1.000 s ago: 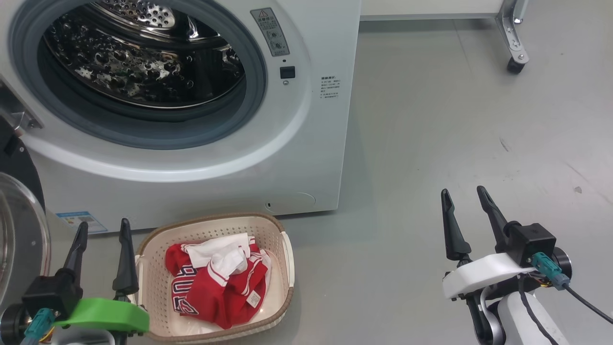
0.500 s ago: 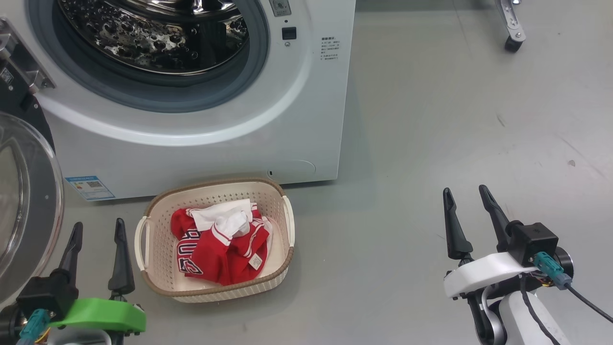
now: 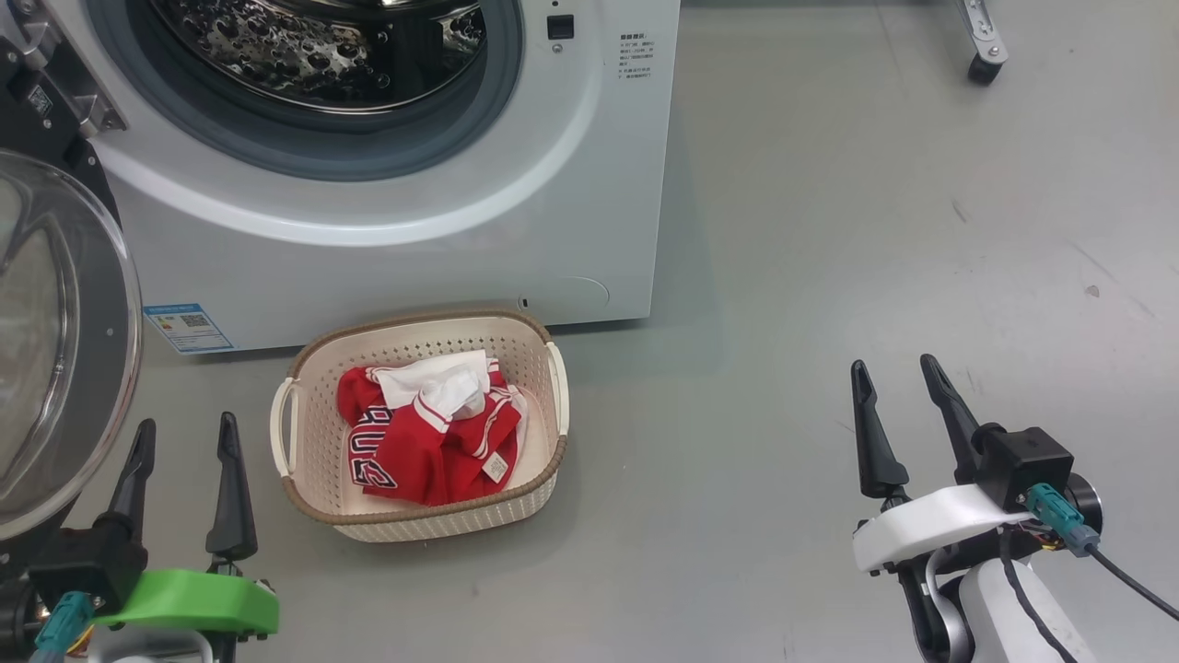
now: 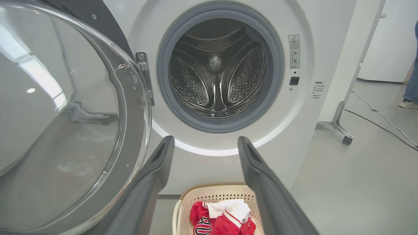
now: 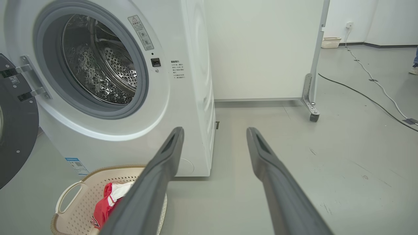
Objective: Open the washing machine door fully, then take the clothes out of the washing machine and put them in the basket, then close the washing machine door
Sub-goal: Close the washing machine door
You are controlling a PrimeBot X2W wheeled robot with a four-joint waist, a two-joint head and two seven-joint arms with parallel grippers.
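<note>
- Red jerseys (image 3: 428,433) lie crumpled in the cream perforated basket (image 3: 309,502), white lining on top. The basket sits on the grey floor (image 3: 829,230) just in front of the washing machine (image 3: 414,267), below the drum mouth. That is probably so the clothes only have a short way to go.
- The steel drum (image 4: 217,70) looks bare inside its grey gasket (image 4: 163,81) in the left wrist view. Unloading therefore seems finished, and closing the door is the step left.
- The washing machine door (image 3: 55,350) stands swung out on its hinge (image 4: 143,75) to the robot's left, with its glass bowl bulging toward the robot.
- The left gripper (image 3: 184,421) hangs low between door and basket. Its fingers are spread and empty, near the door's rim and touching neither, so it is well placed to push the door.
- The right gripper (image 3: 893,363) is also spread and holds nothing. It is over bare floor, well apart from the machine.
- The door's arc back to the machine passes over the basket. Whether its lower rim clears the basket's brown edge cannot be told from here.
- There is open floor to the right. A castor leg (image 3: 981,64) and a cable (image 5: 359,91) lie farther off, out of the way.
</note>
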